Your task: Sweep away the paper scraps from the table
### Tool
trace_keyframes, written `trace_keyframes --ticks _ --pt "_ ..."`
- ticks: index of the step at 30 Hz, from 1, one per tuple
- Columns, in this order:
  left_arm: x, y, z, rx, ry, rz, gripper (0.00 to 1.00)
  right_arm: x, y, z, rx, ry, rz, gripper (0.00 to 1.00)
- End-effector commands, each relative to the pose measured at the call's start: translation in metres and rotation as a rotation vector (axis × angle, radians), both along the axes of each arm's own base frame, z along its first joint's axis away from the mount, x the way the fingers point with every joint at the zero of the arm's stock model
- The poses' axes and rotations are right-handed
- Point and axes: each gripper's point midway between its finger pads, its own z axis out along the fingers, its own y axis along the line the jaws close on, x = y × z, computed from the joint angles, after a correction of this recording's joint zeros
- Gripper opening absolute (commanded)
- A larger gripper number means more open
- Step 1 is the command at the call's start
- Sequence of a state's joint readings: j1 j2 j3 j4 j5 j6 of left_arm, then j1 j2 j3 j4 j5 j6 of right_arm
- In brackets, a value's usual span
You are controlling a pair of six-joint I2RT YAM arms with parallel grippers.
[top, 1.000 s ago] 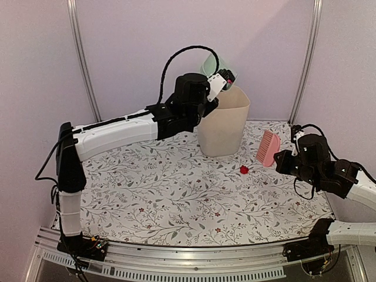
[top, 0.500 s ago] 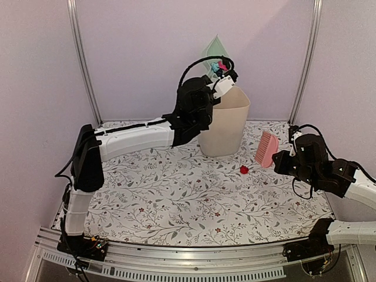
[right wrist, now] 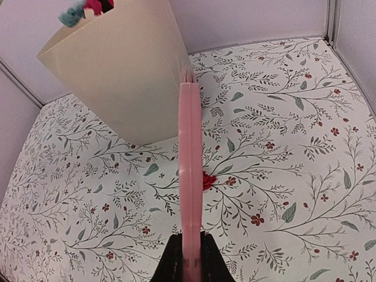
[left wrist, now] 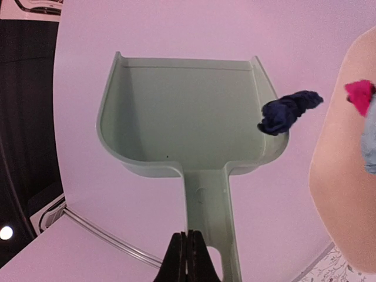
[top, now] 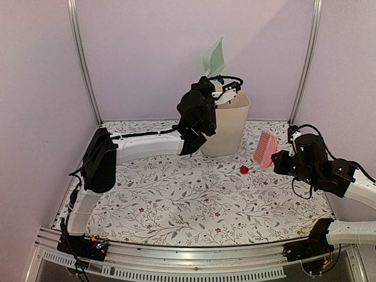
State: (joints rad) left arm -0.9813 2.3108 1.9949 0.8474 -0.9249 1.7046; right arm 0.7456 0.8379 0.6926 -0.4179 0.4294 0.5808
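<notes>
My left gripper point(top: 220, 83) is shut on the handle of the mint-green dustpan point(top: 214, 57) and holds it tipped up steeply over the beige bin point(top: 226, 124). In the left wrist view a navy paper scrap point(left wrist: 288, 111) hangs at the right lip of the dustpan point(left wrist: 188, 111), and pink point(left wrist: 359, 93) and teal scraps are dropping into the bin's mouth. My right gripper point(top: 281, 158) is shut on the pink brush point(top: 266, 148), held above the table point(top: 153, 194). One red scrap point(top: 244, 170) lies on the table beside the brush point(right wrist: 190, 170), and it also shows in the right wrist view point(right wrist: 209, 180).
The bin point(right wrist: 123, 70) stands at the back middle of the table, with teal and magenta scraps point(right wrist: 82, 9) showing at its rim. A metal rail point(top: 176, 252) runs along the near edge. Pink walls with metal posts close in the back and sides.
The left arm has swung the dustpan up and tilted it steeper above the bin; the scraps seen in the pan have slid off, except a navy one still at its lip. The right arm and brush have barely moved.
</notes>
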Motion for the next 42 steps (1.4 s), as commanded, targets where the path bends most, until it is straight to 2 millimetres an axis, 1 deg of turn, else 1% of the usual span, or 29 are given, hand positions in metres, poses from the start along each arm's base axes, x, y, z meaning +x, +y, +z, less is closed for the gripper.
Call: trace_keyframes --ticks 1,4,6,8,10,11,13,14,15,17,20,23,25,27,29,32,33,36,37,38,42 --pt "-0.009 0.017 0.020 0.049 -0.078 0.079 0.00 0.002 0.006 0.002 0.008 -0.016 0.024 0.00" --pt "-0.010 0.016 0.018 0.084 -0.077 0.101 0.00 0.002 0.007 0.001 0.005 -0.014 0.029 0.00" --pt "-0.011 0.020 0.021 0.070 -0.074 0.108 0.00 0.003 0.007 0.000 0.001 -0.012 0.030 0.00" --pt "-0.012 0.025 0.029 0.025 -0.063 0.105 0.00 0.002 0.007 0.000 0.002 -0.013 0.028 0.00" --pt "-0.015 0.032 0.041 -0.041 -0.029 0.087 0.00 0.003 0.006 0.001 0.004 -0.017 0.024 0.00" --pt "-0.016 0.033 0.043 -0.068 -0.003 0.073 0.00 0.003 0.006 0.001 0.002 -0.018 0.022 0.00" --pt "-0.022 0.038 0.052 -0.152 0.035 0.037 0.00 0.004 0.005 0.001 -0.004 -0.021 0.015 0.00" --pt "-0.026 0.044 0.059 -0.217 0.040 0.022 0.00 0.004 0.004 0.000 -0.009 -0.020 0.013 0.00" --pt "-0.033 0.051 0.066 -0.269 0.040 0.012 0.00 0.005 0.004 0.000 -0.011 -0.020 0.009 0.00" --pt "-0.045 0.059 0.070 -0.351 0.073 -0.020 0.00 0.005 0.002 -0.001 -0.017 -0.021 -0.001 0.00" --pt "-0.065 0.059 0.061 -0.431 0.186 -0.089 0.00 0.007 0.000 -0.001 -0.026 -0.022 -0.014 0.00" --pt "-0.089 0.066 0.052 -0.528 0.286 -0.128 0.00 0.010 -0.005 -0.001 -0.032 -0.024 -0.039 0.00" --pt "-0.114 0.065 0.041 -0.547 0.380 -0.164 0.00 0.012 -0.006 0.001 -0.031 -0.029 -0.049 0.00" --pt "-0.138 0.059 0.037 -0.589 0.458 -0.234 0.00 0.014 -0.006 0.002 -0.036 -0.032 -0.054 0.00" --pt "-0.155 0.062 0.036 -0.657 0.509 -0.251 0.00 0.016 -0.006 0.002 -0.042 -0.040 -0.056 0.00" --pt "-0.181 0.070 0.021 -0.722 0.595 -0.276 0.00 0.019 -0.007 0.001 -0.059 -0.065 -0.059 0.00" --pt "-0.190 0.070 0.011 -0.740 0.630 -0.297 0.00 0.019 -0.008 -0.001 -0.069 -0.075 -0.060 0.00" --pt "-0.215 0.074 -0.027 -0.768 0.746 -0.337 0.00 0.022 -0.012 0.000 -0.093 -0.103 -0.073 0.00" --pt "-0.222 0.079 -0.048 -0.772 0.787 -0.332 0.00 0.023 -0.013 0.000 -0.092 -0.109 -0.078 0.00" --pt "-0.229 0.083 -0.061 -0.791 0.822 -0.337 0.00 0.023 -0.013 -0.002 -0.098 -0.116 -0.076 0.00" --pt "-0.254 0.086 -0.108 -0.824 0.968 -0.394 0.00 0.029 -0.011 -0.004 -0.124 -0.160 -0.069 0.00"
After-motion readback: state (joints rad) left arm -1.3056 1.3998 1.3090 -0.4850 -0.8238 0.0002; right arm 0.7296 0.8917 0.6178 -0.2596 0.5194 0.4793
